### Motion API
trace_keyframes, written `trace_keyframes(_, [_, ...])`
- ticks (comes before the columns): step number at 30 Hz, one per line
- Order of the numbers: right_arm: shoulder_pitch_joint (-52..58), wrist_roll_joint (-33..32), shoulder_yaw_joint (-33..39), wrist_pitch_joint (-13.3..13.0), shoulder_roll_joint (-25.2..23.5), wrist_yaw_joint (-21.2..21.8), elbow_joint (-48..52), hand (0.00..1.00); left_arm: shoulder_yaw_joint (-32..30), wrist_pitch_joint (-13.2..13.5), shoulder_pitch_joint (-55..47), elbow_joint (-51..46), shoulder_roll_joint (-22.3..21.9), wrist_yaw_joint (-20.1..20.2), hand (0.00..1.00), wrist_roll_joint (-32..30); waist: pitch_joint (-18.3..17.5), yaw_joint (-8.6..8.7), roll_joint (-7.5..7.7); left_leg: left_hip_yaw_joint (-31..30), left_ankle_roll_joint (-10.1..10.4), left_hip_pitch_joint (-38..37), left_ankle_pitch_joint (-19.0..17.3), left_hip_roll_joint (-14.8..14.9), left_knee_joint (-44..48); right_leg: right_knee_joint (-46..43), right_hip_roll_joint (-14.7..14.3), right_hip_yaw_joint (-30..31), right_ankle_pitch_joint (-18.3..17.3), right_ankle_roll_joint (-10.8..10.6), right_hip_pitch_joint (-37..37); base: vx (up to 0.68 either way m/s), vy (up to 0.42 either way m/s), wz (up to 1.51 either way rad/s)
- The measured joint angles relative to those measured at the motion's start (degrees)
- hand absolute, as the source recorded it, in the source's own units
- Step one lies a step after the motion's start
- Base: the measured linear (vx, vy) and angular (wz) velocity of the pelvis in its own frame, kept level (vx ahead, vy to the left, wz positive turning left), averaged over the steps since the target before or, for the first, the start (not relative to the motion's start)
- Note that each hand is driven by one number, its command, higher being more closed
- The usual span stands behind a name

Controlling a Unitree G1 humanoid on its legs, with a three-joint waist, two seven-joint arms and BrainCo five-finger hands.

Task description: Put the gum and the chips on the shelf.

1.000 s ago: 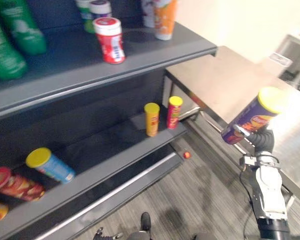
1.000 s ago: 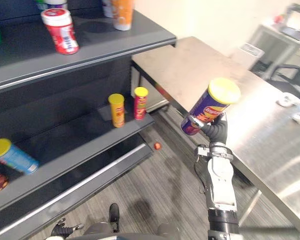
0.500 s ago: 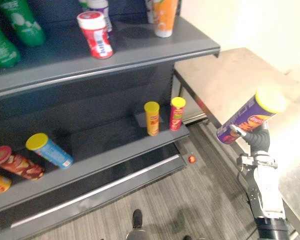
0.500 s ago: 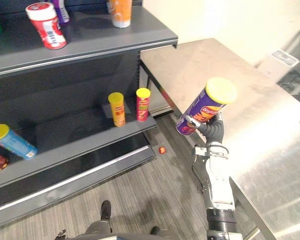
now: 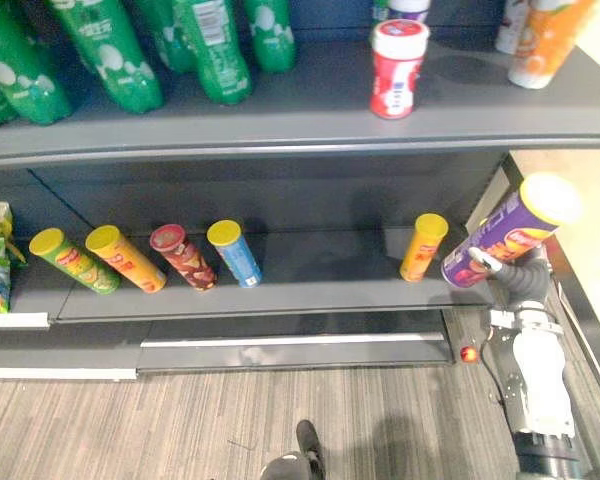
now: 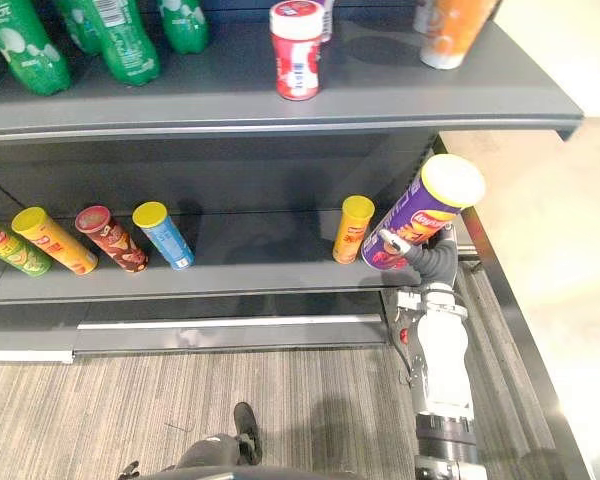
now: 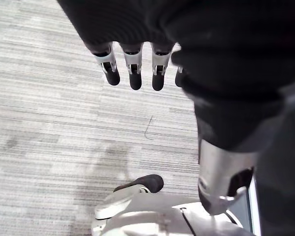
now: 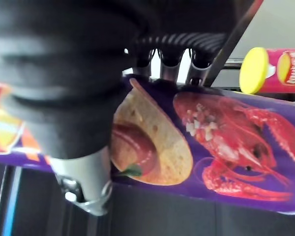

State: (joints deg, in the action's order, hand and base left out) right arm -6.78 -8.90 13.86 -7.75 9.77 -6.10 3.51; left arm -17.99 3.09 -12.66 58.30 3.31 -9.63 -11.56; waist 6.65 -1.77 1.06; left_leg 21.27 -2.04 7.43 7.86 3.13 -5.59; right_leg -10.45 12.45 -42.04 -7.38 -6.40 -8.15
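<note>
Camera swung to face the shelf (image 5: 280, 125); right hand (image 6: 437, 262) grips chips can (image 5: 510, 232), left hand (image 7: 134, 69) hangs loose.

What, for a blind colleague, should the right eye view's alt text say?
The robot's right hand holds a purple chips can before the lower shelf, beside an orange can; a red gum tub stands on the upper shelf.

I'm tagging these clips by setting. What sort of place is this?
Probably a shop aisle or mock store: a dark retail shelf with green bottles above and a row of chip cans below.
</note>
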Motion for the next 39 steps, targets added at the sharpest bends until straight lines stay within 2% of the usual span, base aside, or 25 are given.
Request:
trace_keyframes(2, [-0.2, 0.1, 1.6, 0.0, -0.1, -0.8, -0.2, 1.00, 0.8, 0.0, 0.1, 0.0, 0.5, 0.1, 0.00, 0.0, 0.1, -0.01, 0.29, -1.5, -0.1, -0.3, 0.1, -0.2, 0.0, -3.2, 0.9, -0.6, 0.4, 0.6, 0.4, 0.04, -0.013, 0.38])
trace_keyframes(4, [-0.6, 0.1, 1.9, 0.0, -0.1, -1.3, -0.9, 1.00, 0.9, 0.0, -0.1, 0.3, 0.7, 0.1, 0.00, 0.0, 0.1, -0.13, 0.30, -1.8, -0.2, -1.3, 0.1, 0.0, 0.0, -7.4, 2.0, -0.1, 1.8, 2.5, 1.1, 0.08, 0.014, 0.13])
trace_keyframes(7, [-1.4, 0.2, 1.4, 0.0, -0.6, -1.5, -2.2, 1.00, 0.9, 0.0, -0.1, 0.6, 1.0, 0.5, 0.00, -0.1, 0.1, -0.53, 0.62, -1.8, -0.2, -2.1, -0.1, 0.0, 0.0, -10.6, 3.2, 1.6, 2.5, 2.3, 2.2, 0.05, 0.023, -0.09])
trace_keyframes(10, [-1.5, 1.6, 0.4, 0.1, -1.6, -2.1, -2.3, 1.00, 0.8, 0.0, -0.2, 1.1, 1.7, 0.9, 0.00, -0.2, 0.4, -1.07, 0.97, -1.5, 1.0, -3.0, -1.6, -0.1, -0.1, -15.6, 5.1, 4.3, 2.5, 2.3, 4.2, 0.00, 0.024, -0.19])
trace_keyframes(12, [-1.5, 2.3, -1.6, 0.1, -1.8, -2.1, -2.5, 1.00, 0.8, 0.0, -0.2, 1.1, 2.4, 0.9, 0.00, -0.3, 0.8, -1.32, 1.38, -1.2, 1.0, -3.9, -2.0, -0.1, -0.4, -20.6, 6.4, 8.0, 3.2, 3.1, 6.4, -0.03, 0.012, -0.11])
trace_keyframes(14, [-1.5, 2.7, -3.3, 0.1, -1.8, -2.1, -2.6, 1.00, 0.8, 0.0, -0.1, 1.0, 3.3, 0.9, 0.00, -0.4, 0.8, -1.27, 1.50, -1.5, 0.9, -4.1, -2.1, 0.5, -0.4, -22.2, 5.1, 13.2, 3.9, 4.0, 8.1, -0.01, -0.022, -0.03])
trace_keyframes(16, [-1.5, 3.7, -5.0, 0.1, -1.8, -1.6, -2.6, 1.00, 0.5, 0.0, 0.2, 1.0, 3.9, 0.9, 0.00, -0.5, 0.8, -1.40, 1.61, -2.0, 1.6, -3.2, -1.6, 1.3, -0.4, -19.9, 2.2, 19.9, 1.7, 4.0, 8.8, -0.02, -0.068, 0.00])
trace_keyframes(17, [-1.5, 3.9, -5.5, 0.1, -1.8, -1.3, -2.6, 1.00, 0.3, 0.0, 0.4, 1.0, 4.0, 0.9, 0.00, -0.5, 0.6, -1.39, 1.87, -2.5, 1.9, -2.6, -1.4, 1.4, -0.4, -18.3, 1.4, 20.8, 0.9, 3.9, 8.7, -0.03, -0.099, 0.07])
trace_keyframes(19, [-1.7, 3.9, -6.2, 0.1, -2.1, -0.8, -2.4, 1.00, -0.5, 0.0, 1.7, 1.0, 4.4, 0.9, 0.00, -0.5, 0.5, -1.63, 2.96, -3.5, 3.2, -0.6, -0.4, 1.6, -0.4, -9.0, -0.7, 21.4, -1.0, 3.2, 6.8, -0.04, -0.127, 0.08])
trace_keyframes(21, [-2.8, 4.0, -7.9, 0.1, -2.3, -0.9, -2.4, 1.00, -0.6, 0.0, 2.5, 1.0, 4.3, 0.9, 0.00, -0.5, 0.5, -2.08, 3.99, -3.5, 4.2, 0.9, 1.5, 1.6, -0.4, -1.0, -2.4, 21.4, -2.3, 1.6, 4.1, -0.08, -0.222, -0.11])
trace_keyframes(23, [-3.4, 4.0, -9.9, 0.1, -3.0, -0.9, -2.4, 1.00, -0.6, 0.1, 2.8, 0.9, 3.5, 1.0, 0.00, -0.4, 0.7, -2.27, 3.62, -3.4, 4.2, 2.0, 3.0, 2.2, -0.4, 2.7, -3.6, 21.3, -3.6, 0.1, 3.3, -0.10, -0.206, -0.11])
trace_keyframes(24, [-3.4, 4.0, -11.1, 0.1, -3.2, -0.9, -2.4, 1.00, -0.6, 0.1, 3.1, 0.9, 3.0, 1.0, 0.00, -0.4, 1.3, -2.30, 2.75, -3.9, 4.3, 2.4, 4.0, 3.0, -0.4, 4.1, -5.0, 21.0, -3.9, -0.3, 2.8, -0.11, -0.180, 0.09])
trace_keyframes(25, [-3.4, 4.5, -12.4, 0.2, -3.2, -0.9, -2.4, 1.00, -0.5, 0.1, 3.2, 0.8, 2.9, 1.0, 0.00, -0.4, 1.8, -2.30, 1.95, -4.7, 4.7, 2.7, 4.4, 4.2, -0.4, 4.2, -6.3, 20.2, -4.1, 0.2, 2.8, -0.12, -0.166, 0.15])
trace_keyframes(27, [-3.5, 4.6, -14.2, 0.2, -3.4, -1.0, -2.3, 1.00, -0.5, 0.1, 3.4, 0.6, 3.0, 0.9, 0.00, 0.1, 2.1, -2.41, 1.28, -6.3, 5.4, 3.7, 4.7, 5.5, -0.4, 4.2, -8.0, 18.5, -4.5, 1.1, 3.0, -0.12, -0.140, 0.33])
trace_keyframes(28, [-3.6, 4.6, -15.0, 0.2, -3.5, -1.2, -2.3, 1.00, -0.4, 0.1, 3.6, 0.1, 3.0, 0.7, 0.00, 0.1, 2.2, -2.70, 1.26, -6.5, 6.8, 4.8, 3.6, 6.0, -0.4, 4.5, -8.5, 17.3, -4.4, 1.7, 3.6, -0.10, -0.131, 0.40])
trace_keyframes(29, [-3.7, 4.6, -15.5, 0.2, -3.7, -1.2, -2.3, 1.00, -0.4, 0.1, 4.0, 0.1, 3.0, 0.6, 0.00, 0.1, 2.1, -3.07, 1.60, -6.3, 7.1, 5.5, 3.3, 6.0, 0.0, 4.7, -8.3, 16.8, -4.3, 2.0, 4.2, -0.05, -0.088, 0.30])
trace_keyframes(30, [-4.6, 4.6, -16.4, 0.2, -4.0, -1.5, -2.4, 1.00, -0.4, 0.1, 4.7, -0.1, 2.9, 0.3, 0.00, 0.1, 2.4, -3.48, 1.83, -6.3, 5.2, 5.8, 4.7, 5.5, 0.0, 4.7, -8.1, 16.6, -4.1, 2.2, 5.3, 0.03, -0.074, 0.24])
trace_keyframes(31, [-6.1, 4.9, -17.4, 0.1, -4.0, -1.6, -2.4, 1.00, -0.4, 0.1, 4.6, -0.2, 2.8, -0.3, 0.00, 0.1, 3.0, -3.46, 0.88, -6.4, 4.4, 5.5, 5.3, 5.3, -0.1, 4.0, -8.4, 16.0, -4.1, 2.2, 5.9, 0.07, -0.057, 0.29])
trace_keyframes(32, [-7.1, 5.5, -17.6, 0.1, -4.1, -2.1, -2.4, 1.00, -0.5, 0.1, 5.2, -0.3, 2.8, -0.7, 0.00, 0.1, 3.9, -3.31, 0.52, -6.5, 4.1, 6.1, 6.3, 5.4, -0.1, 3.6, -8.5, 15.5, -4.1, 2.2, 6.1, 0.06, -0.038, 0.26])
trace_keyframes(33, [-9.1, 6.4, -18.1, 0.1, -4.7, -2.9, -3.3, 1.00, -0.6, 0.2, 5.7, -1.5, 3.0, -1.5, 0.00, 0.1, 5.2, -3.96, 0.41, -7.2, 3.8, 6.4, 6.5, 5.3, -0.1, 2.9, -8.2, 15.5, -4.1, 2.2, 6.7, 0.01, 0.000, 0.18])
trace_keyframes(39, [-15.6, 8.9, -20.2, -0.1, -6.5, -5.1, -6.0, 1.00, -0.4, 1.8, 6.5, -6.2, 3.6, -4.0, 0.00, 0.1, 8.3, -6.44, -0.98, -9.7, 3.7, 8.7, 6.5, 3.8, 0.0, 0.1, -6.8, 13.9, -5.3, 2.1, 8.8, 0.00, 0.040, 0.22])
